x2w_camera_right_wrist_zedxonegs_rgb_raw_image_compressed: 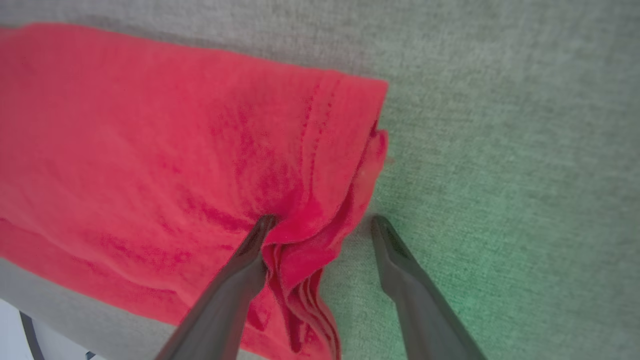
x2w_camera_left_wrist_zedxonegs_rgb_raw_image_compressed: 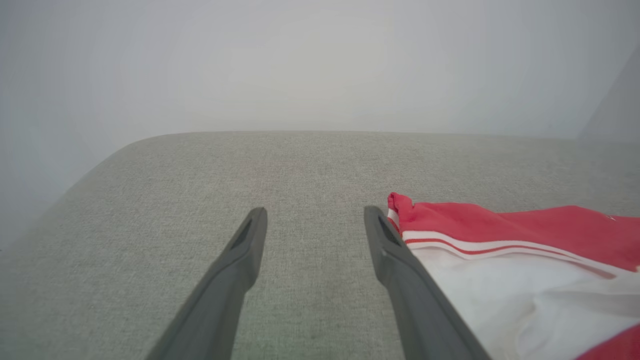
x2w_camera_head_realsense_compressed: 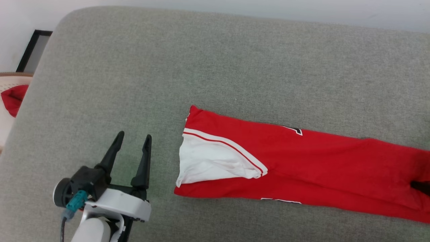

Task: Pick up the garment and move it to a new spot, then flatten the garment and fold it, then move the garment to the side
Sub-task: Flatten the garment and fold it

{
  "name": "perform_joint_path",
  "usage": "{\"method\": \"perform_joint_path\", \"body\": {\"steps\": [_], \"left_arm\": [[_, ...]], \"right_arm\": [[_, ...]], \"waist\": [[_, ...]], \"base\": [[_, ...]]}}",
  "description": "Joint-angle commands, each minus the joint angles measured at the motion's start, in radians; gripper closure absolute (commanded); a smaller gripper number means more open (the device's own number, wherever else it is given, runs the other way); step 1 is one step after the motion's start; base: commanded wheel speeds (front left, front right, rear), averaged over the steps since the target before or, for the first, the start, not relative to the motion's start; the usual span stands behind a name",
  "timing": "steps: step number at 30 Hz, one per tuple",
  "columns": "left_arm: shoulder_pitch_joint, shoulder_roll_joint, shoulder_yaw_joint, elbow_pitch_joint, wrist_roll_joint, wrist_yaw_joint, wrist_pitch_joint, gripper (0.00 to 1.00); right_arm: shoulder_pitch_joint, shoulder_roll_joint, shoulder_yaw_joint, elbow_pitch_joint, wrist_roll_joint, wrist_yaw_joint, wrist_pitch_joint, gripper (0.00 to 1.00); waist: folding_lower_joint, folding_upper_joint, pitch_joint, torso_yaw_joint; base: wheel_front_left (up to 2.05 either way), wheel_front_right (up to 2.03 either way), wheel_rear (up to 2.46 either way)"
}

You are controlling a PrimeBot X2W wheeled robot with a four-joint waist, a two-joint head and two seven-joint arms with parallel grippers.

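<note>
The garment [x2w_camera_head_realsense_compressed: 302, 161] lies on the grey cushion as a long red strip running from the middle to the right edge. Its white panel with stripe trim [x2w_camera_head_realsense_compressed: 215, 158] is at the left end. My left gripper [x2w_camera_head_realsense_compressed: 134, 135] stands open just left of that end, not touching it. In the left wrist view the garment [x2w_camera_left_wrist_zedxonegs_rgb_raw_image_compressed: 500, 225] lies beside the right finger of my left gripper [x2w_camera_left_wrist_zedxonegs_rgb_raw_image_compressed: 315, 212]. My right gripper [x2w_camera_right_wrist_zedxonegs_rgb_raw_image_compressed: 324, 220] is open at the garment's [x2w_camera_right_wrist_zedxonegs_rgb_raw_image_compressed: 150, 150] other end. Its left finger rests on the red cloth, and bunched hem folds lie between the jaws.
The grey cushion [x2w_camera_head_realsense_compressed: 201, 67] has rounded corners and drops off at the left and far sides. Beyond its left edge I see a black frame [x2w_camera_head_realsense_compressed: 33, 50] and a pale basket with something red [x2w_camera_head_realsense_compressed: 13, 99] in it. A white wall is behind.
</note>
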Motion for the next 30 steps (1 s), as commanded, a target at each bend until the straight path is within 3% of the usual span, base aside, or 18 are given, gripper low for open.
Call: {"method": "perform_joint_path", "body": {"steps": [1,2,4,7,11,19,30], "left_arm": [[-0.006,-0.011,0.015,0.006,0.011,-0.012,-0.001,0.0],[-0.009,-0.02,0.026,0.013,0.02,-0.019,-0.001,0.0],[-0.008,-0.037,0.044,0.025,0.032,-0.032,-0.001,0.0],[-0.006,-0.05,0.073,0.036,0.049,-0.05,-0.001,0.0],[0.004,-0.058,0.109,0.044,0.068,-0.065,-0.001,0.0],[0.029,-0.063,0.163,0.033,0.083,-0.076,-0.001,0.0],[0.032,-0.065,0.197,0.021,0.073,-0.081,-0.001,0.0]], "right_arm": [[0.024,0.068,0.048,0.026,-0.014,0.0,0.019,0.0],[0.023,0.084,0.057,0.023,-0.024,0.001,0.032,0.44],[0.021,0.113,0.06,0.013,-0.043,0.003,0.032,1.0],[0.016,0.141,0.05,-0.002,-0.056,0.003,0.021,1.0],[0.0,0.134,0.006,-0.01,-0.08,0.002,-0.019,1.0],[-0.033,0.074,-0.109,0.015,-0.116,-0.002,-0.132,1.0],[-0.004,0.001,-0.403,0.156,-0.194,0.0,-0.248,1.0]], "waist": [[0.0,-0.0001,0.006,0.004],[0.0,-0.0001,0.008,0.004],[0.0,-0.0001,0.011,0.004],[0.0,-0.0001,0.014,-0.001],[0.0,-0.0001,0.015,-0.023],[0.0,-0.0001,0.023,-0.088],[0.0,-0.0001,0.031,-0.13]], "base": [[0.0,0.0,0.0],[0.0,0.0,0.0],[0.0,0.0,0.0],[0.0,0.0,0.0],[0.0,0.0,0.0],[0.0,0.0,0.0],[0.0,0.0,0.0]]}}
